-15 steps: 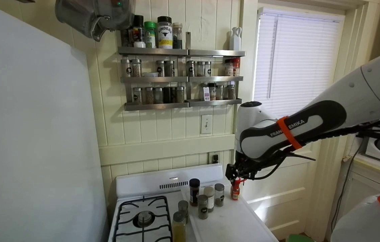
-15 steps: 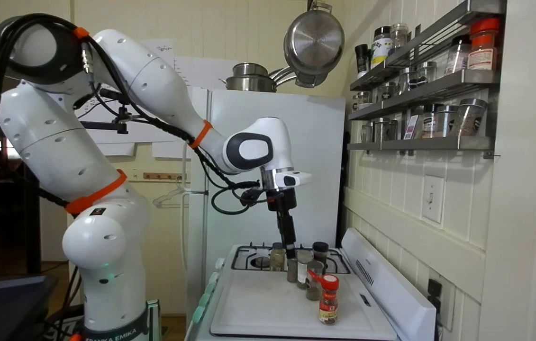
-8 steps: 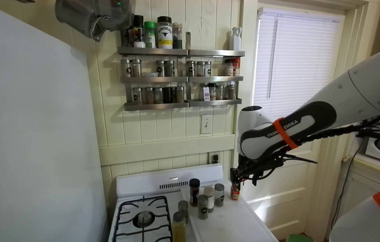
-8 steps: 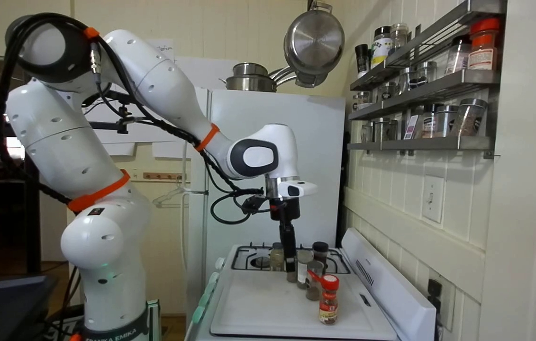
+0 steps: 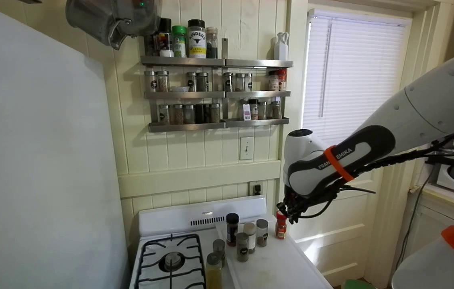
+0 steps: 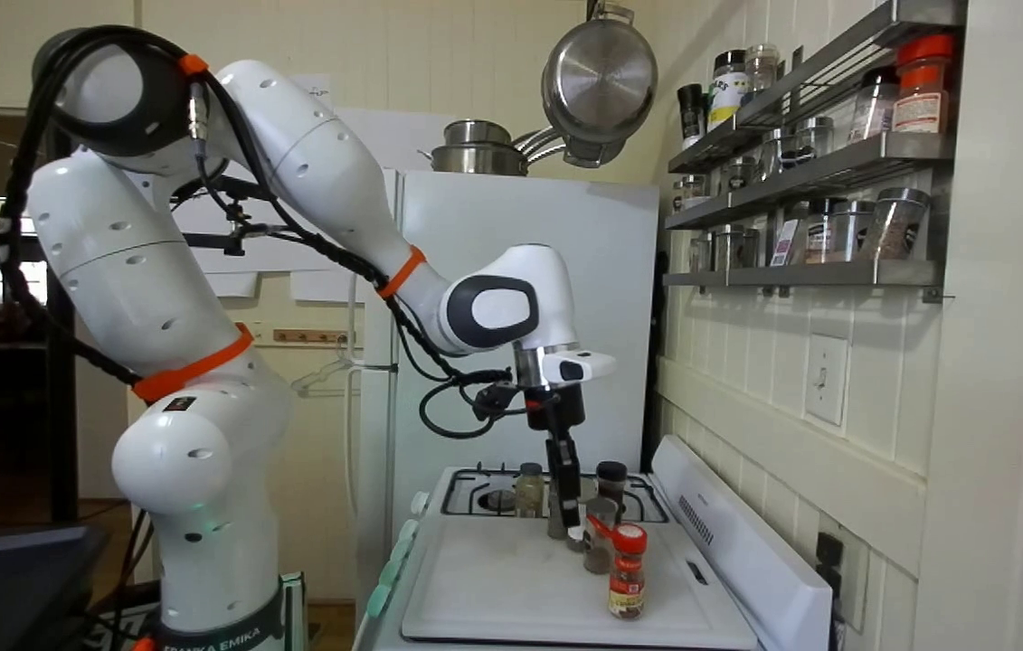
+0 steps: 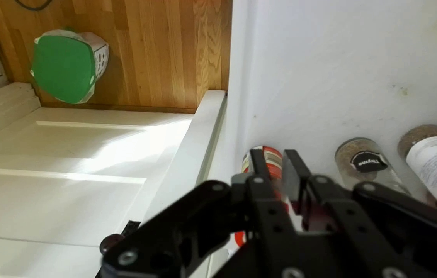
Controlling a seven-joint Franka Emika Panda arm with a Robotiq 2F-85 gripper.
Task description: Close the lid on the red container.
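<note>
Red cntnr [image 6: 627, 588] upright w/ lid [image 6: 601, 526] open, slightly parted pincer [image 7: 273, 157] nr it.

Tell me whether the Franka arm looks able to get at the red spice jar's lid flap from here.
Probably yes: its gripper hangs close to the open lid flap, and nothing visibly blocks the way; the thyme bottle stands off to one side.

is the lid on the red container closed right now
No, in an exterior view the red lid flap sticks out sideways from the cap of the red container.
</note>
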